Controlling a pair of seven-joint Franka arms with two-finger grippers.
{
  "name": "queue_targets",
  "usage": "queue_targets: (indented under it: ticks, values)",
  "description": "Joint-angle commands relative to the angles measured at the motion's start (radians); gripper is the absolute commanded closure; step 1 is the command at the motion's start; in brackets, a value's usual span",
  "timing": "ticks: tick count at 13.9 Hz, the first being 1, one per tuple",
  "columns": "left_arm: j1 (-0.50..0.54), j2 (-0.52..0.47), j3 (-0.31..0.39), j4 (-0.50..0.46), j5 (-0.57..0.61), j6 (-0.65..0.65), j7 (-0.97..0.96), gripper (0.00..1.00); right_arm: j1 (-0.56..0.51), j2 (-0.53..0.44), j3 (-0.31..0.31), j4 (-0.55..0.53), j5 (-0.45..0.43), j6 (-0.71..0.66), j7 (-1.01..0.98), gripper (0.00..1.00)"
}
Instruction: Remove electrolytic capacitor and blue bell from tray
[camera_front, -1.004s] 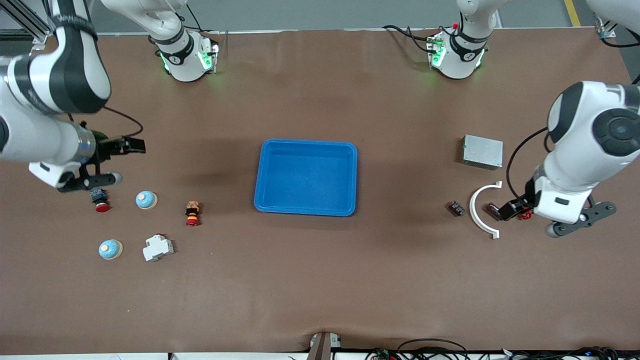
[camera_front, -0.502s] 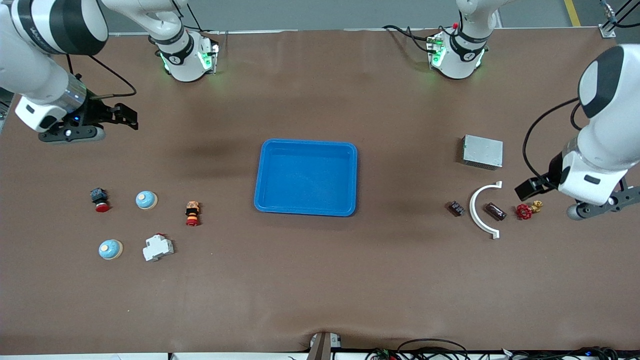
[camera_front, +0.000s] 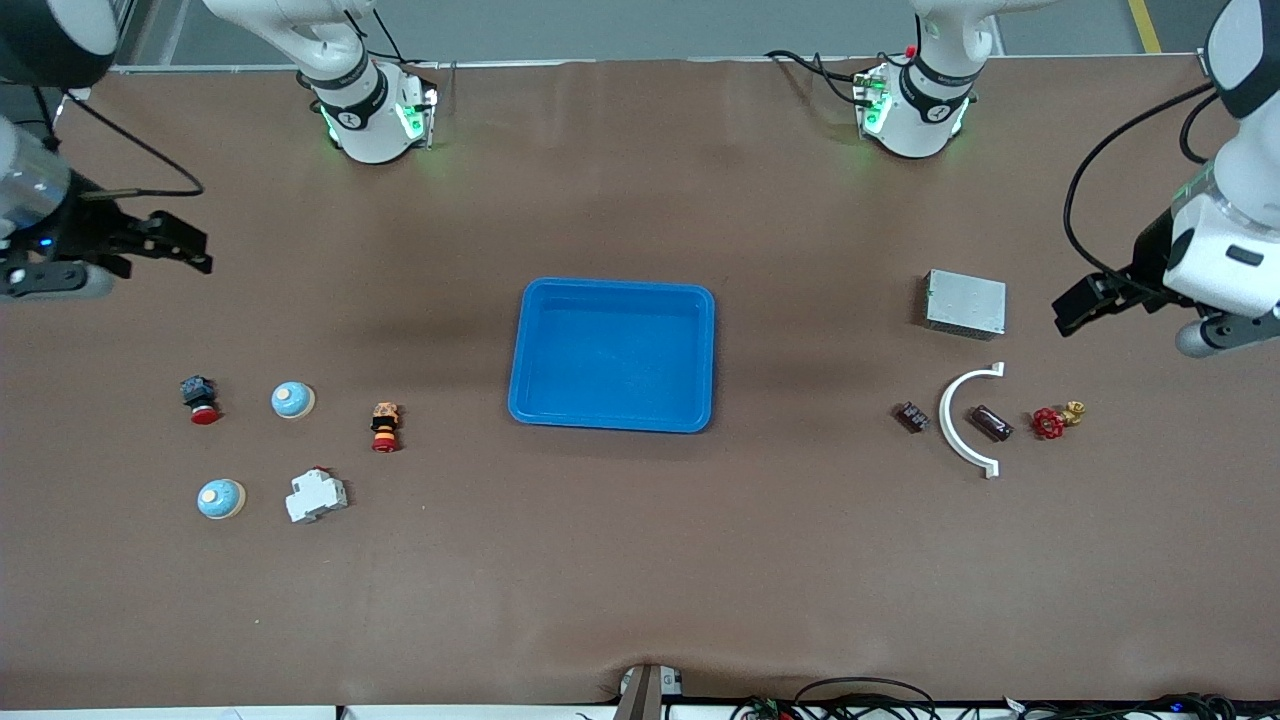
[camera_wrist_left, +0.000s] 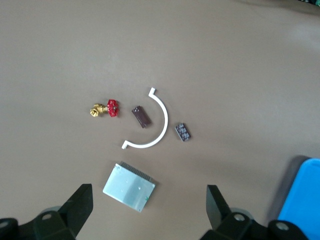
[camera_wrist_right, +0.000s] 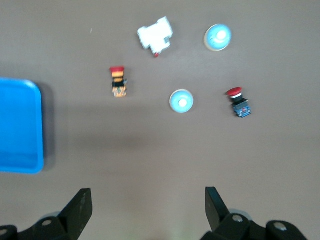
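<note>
Both grippers, left (camera_front: 1085, 303) & right (camera_front: 180, 248), were spread wide, empty, arms partly cut off; capacitor (camera_front: 991, 422) sat inside white arc (camera_front: 962, 420).

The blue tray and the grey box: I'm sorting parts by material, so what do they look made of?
The blue tray looks like moulded plastic: one even colour, rounded corners, a soft sheen. The grey box looks like bare metal, probably aluminium: dull silver faces, sharp edges and a finned side in the left wrist view.
</note>
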Motion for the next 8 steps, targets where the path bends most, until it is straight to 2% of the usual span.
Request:
queue_targets:
  ticks: [1, 6, 8]
  values:
    - [-0.038, -0.046, 0.073, -0.021, -0.039, -0.039, 0.077, 0.00, -0.010, 0.079, 0.009, 0.130, -0.003, -0.047, 0.080, 0.00]
    - [-0.050, -0.109, 0.119, -0.024, -0.036, -0.086, 0.195, 0.00, -0.010, 0.103, 0.010, 0.144, -0.008, -0.036, 0.067, 0.00]
    - [-0.052, -0.132, 0.133, -0.028, -0.031, -0.097, 0.262, 0.00, -0.016, 0.143, 0.010, 0.220, -0.009, -0.041, 0.059, 0.00]
